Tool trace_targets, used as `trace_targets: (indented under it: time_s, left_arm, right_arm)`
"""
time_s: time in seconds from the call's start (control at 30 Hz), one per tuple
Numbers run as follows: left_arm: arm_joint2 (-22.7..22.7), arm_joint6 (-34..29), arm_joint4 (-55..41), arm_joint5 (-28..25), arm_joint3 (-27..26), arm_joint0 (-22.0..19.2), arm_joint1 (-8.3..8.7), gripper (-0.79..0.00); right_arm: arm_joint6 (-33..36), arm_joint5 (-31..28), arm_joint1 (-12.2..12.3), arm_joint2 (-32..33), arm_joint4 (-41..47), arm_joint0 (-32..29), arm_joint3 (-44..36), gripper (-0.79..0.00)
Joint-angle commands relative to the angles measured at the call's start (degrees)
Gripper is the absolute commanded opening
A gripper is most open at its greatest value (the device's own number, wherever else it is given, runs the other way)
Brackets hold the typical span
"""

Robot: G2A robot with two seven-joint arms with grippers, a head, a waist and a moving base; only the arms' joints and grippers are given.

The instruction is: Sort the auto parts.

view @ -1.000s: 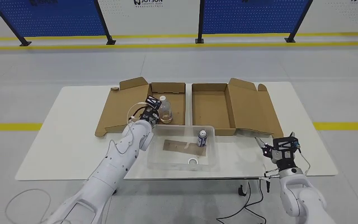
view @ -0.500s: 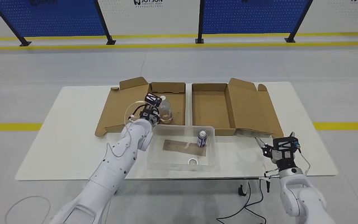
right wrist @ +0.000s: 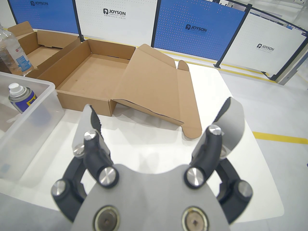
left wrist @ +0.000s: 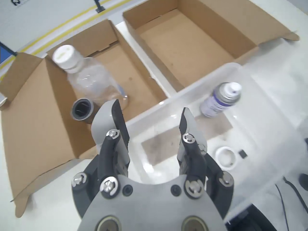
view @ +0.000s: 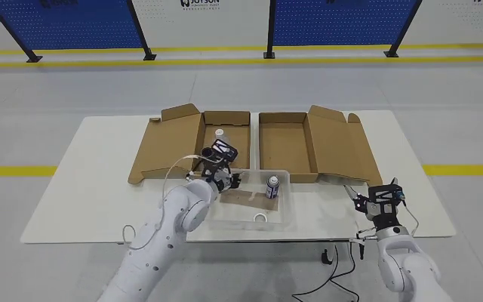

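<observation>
A clear plastic bottle (left wrist: 89, 80) with a white cap stands in the left cardboard box (view: 170, 147), next to a short dark cylinder (left wrist: 81, 109). In the top view its cap (view: 219, 134) shows just behind my left gripper (view: 221, 162). My left gripper (left wrist: 151, 114) hangs open and empty over the edge between that box and the clear bin (left wrist: 211, 73). In the bin stand a blue-and-silver spray can (view: 272, 186) (left wrist: 220, 99), and a white ring (left wrist: 226, 157) lies there. My right gripper (right wrist: 160, 114) (view: 375, 200) is open and empty above the table's right front.
An open cardboard box (view: 283, 147) (right wrist: 96, 70), with nothing in it, sits right of the first, its lid flap (right wrist: 154, 90) spread toward my right gripper. A small black square piece (left wrist: 243, 153) lies beside the ring. White table (view: 98, 174) stretches left of the boxes.
My left gripper has swung from beside the bottle in the left box toward the clear bin. The bottle stays standing in the box. The right arm has not moved.
</observation>
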Motion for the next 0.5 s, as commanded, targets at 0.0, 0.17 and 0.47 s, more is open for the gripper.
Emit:
trace_targets:
  time_s: [0.0,0.17,0.47]
  left_arm:
    - [0.5,0.4,-0.9,-1.6,-1.4,1.5,0.05,-0.302]
    - [2.9,3.7,0.6,-3.3,-1.2,3.5,-0.05,-0.4]
    - [7.4,7.3,2.8,-2.8,4.1,1.8,-1.09,-0.409]
  right_arm:
    - [0.0,0.0,0.0,0.0,0.0,0.0,0.0,0.0]
    - [0.0,0.0,0.0,0.0,0.0,0.0,0.0,0.0]
    - [0.0,0.0,0.0,0.0,0.0,0.0,0.0,0.0]
